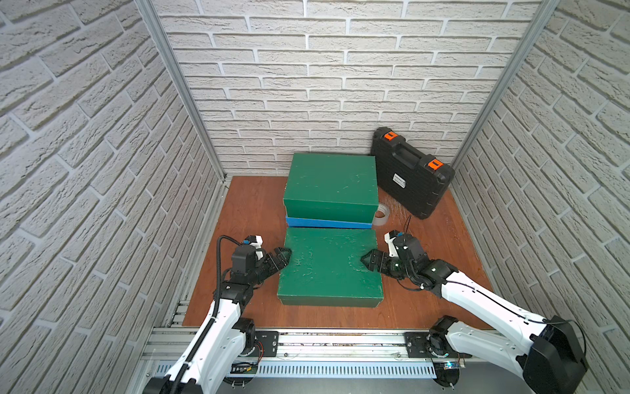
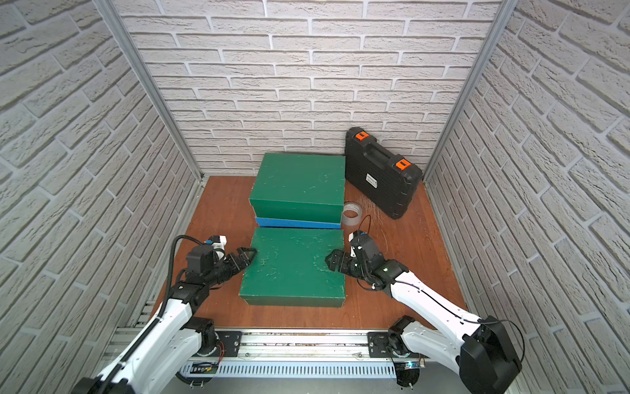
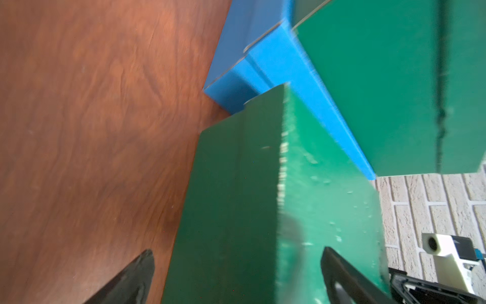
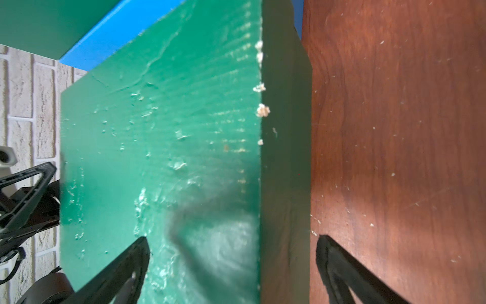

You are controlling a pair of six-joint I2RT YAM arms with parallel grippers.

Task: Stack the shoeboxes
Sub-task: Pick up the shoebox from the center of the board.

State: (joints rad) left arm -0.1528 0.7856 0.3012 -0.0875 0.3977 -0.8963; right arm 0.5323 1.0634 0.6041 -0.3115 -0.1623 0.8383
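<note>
Straddling the near green box (image 1: 329, 264) at its short ends, my left gripper (image 1: 284, 259) and right gripper (image 1: 365, 261) gape wide, holding nothing. It sits on the counter (image 1: 252, 204) just in front of the other green box (image 1: 332, 184), which is stacked on the blue box (image 1: 327, 223). I judge it to be light, stiff cardboard with a loose lid, so I should press the end walls.

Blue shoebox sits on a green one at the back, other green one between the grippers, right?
No: the rear green shoebox sits on the blue shoebox, per both top views. The front green shoebox is between the left gripper and right gripper.
</note>
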